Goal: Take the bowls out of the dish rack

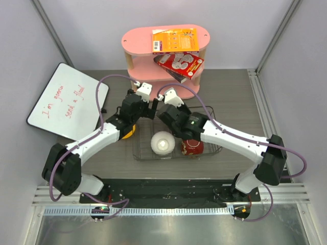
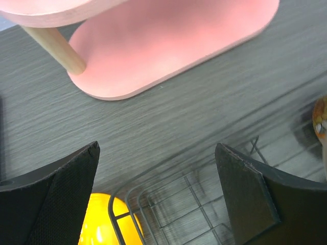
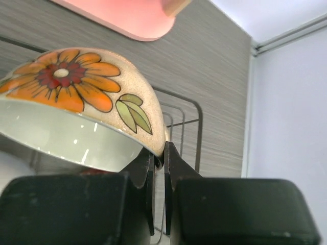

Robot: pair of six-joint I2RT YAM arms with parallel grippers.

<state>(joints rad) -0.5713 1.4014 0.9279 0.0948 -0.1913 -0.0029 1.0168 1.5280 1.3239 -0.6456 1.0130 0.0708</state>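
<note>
Pinching the beige bowl (image 3: 76,97) by its rim, the right end effector (image 3: 159,166) has its jaws nearly together, w/ the rim wedged between the fingertips. The bowl sits tilted: orange flower + green leaves on the outside, pale glazed inside facing the wrist cam. Dish rack (image 3: 196,117) wire shows just behind the bowl's right edge; can't tell if the bowl touches the rack.

In the top view the white bowl (image 1: 162,143) and the dark red bowl (image 1: 192,148) sit side by side in the rack, right below that arm's wrist. The yellow-orange bowl (image 2: 99,224) is at the rack's left end w/ a wire crossing it; inside or just outside, can't tell.

The left end effector (image 2: 157,163) is spread wide and holds nothing, over the rack's far-left corner, w/ the yellow-orange bowl by its left finger.

The pink shelf (image 1: 138,41) stands on the tabletop (image 1: 230,97) beyond the rack, and a whiteboard (image 1: 66,102) lies far left.
</note>
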